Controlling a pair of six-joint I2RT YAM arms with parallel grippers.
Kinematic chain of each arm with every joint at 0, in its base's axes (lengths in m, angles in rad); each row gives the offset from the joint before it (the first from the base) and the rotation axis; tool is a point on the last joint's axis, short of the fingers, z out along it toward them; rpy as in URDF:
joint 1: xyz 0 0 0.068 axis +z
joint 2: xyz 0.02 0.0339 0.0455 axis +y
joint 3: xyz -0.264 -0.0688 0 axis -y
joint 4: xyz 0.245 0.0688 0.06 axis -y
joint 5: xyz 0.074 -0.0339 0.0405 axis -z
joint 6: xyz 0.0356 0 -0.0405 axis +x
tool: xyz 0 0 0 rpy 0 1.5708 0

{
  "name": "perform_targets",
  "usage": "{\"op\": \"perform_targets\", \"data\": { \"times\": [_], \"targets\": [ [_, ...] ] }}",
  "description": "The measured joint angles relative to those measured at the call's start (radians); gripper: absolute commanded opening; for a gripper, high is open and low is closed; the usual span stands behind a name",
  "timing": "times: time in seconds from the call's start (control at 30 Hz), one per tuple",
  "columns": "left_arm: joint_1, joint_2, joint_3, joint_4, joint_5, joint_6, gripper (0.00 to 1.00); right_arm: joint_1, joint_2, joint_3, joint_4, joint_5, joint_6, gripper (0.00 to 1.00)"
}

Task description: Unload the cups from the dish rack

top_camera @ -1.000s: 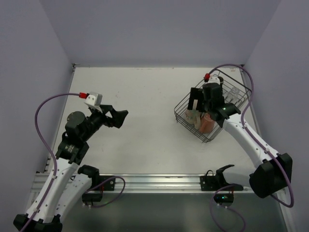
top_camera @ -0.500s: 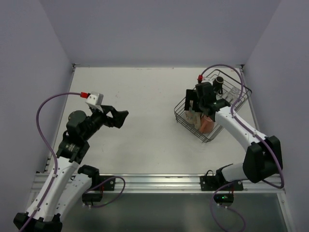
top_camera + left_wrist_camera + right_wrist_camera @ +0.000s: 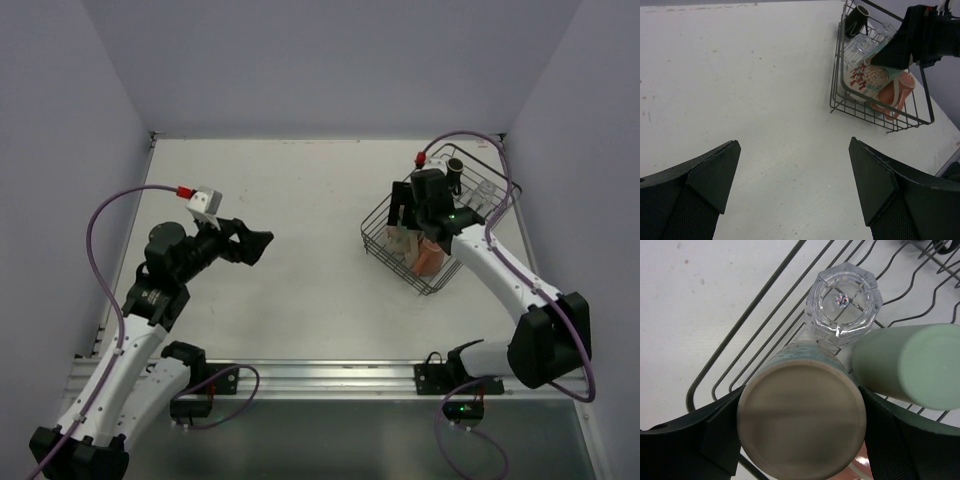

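The black wire dish rack stands at the right of the table with the cups in it. My right gripper is down inside it, its fingers pressed on both sides of the upturned large beige mug. Beside that mug are the clear glass and the mint green tumbler. In the left wrist view the patterned beige mug lies against the pinkish cup, and the small dark brown mug sits at the rack's far corner. My left gripper hangs open and empty over the bare table, left of the rack.
White table enclosed by lilac walls on three sides. The rack sits close to the right wall. A metal rail with both arm bases runs along the near edge.
The right gripper has gone down into the rack and narrowed its jaws onto the beige mug. The left arm has crept slightly right, its jaws still wide.
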Motion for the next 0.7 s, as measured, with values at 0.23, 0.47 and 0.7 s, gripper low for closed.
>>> {"op": "perform_targets", "data": {
  "times": [0.23,0.47,0.7],
  "targets": [
    [0.000,0.074,0.008,0.149,0.167,-0.150,0.90,0.000,-0.282,-0.003,0.002,-0.020,0.008,0.44],
    [-0.060,0.187,-0.017,0.544,0.316,-0.442,0.88,-0.006,-0.575,-0.094,0.176,-0.235,0.150,0.44],
    [-0.269,0.370,-0.010,0.750,0.323,-0.551,0.88,-0.003,-0.598,-0.242,0.379,-0.497,0.359,0.43]
  ]
}}
